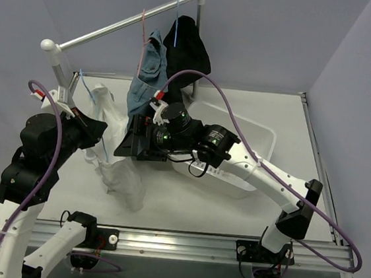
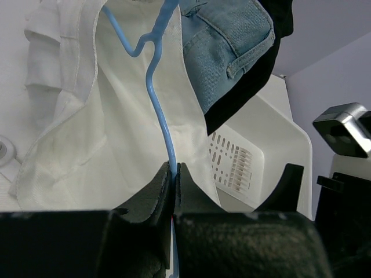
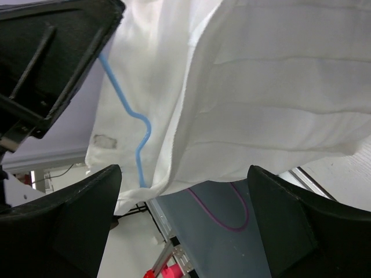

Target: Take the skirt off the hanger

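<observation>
– Bench [image 1: 185, 205] status, L to R?
– L claw [image 2: 174, 171] clamped shut on 2nd blue hanger [image 2: 153, 87] w/ white garment [image 2: 116, 133]. R claw [image 3: 182, 179] wide open, holding nothing, near it. Black skirt [image 1: 189, 50] on its hanger [image 1: 176, 25], far rail [image 1: 118, 22], right end.

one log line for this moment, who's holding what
left gripper: shut on blue hanger | right gripper: open, facing white skirt | skirt: on hanger | task: not yet done
</observation>
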Controlling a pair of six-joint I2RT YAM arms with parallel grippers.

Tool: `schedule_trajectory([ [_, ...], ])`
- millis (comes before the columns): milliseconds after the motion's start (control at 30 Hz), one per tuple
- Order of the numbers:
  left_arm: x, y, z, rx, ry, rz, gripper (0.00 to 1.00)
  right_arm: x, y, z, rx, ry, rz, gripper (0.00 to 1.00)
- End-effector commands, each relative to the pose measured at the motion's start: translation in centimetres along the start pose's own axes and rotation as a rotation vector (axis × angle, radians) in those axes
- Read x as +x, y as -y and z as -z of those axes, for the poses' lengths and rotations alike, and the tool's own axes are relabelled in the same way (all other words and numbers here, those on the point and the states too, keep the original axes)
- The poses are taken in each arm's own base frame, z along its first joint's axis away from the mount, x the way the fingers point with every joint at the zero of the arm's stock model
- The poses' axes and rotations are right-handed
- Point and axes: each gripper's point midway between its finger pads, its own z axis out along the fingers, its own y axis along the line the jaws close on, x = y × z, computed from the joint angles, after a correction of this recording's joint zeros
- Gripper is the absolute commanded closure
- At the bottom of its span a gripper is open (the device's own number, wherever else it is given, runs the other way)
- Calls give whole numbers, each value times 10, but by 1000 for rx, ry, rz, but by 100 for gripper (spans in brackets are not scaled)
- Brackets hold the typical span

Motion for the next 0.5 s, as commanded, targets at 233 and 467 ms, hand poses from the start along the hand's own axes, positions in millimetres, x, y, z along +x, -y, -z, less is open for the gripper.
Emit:
schedule_trajectory([
  [233,-22,22,-6,94,88,-3,98,7,-12,-1,-38,-36,-24,31],
  [467,-26,21,-10,73,92,-2,98,20,-18,-2,-83,-77,-13,92],
])
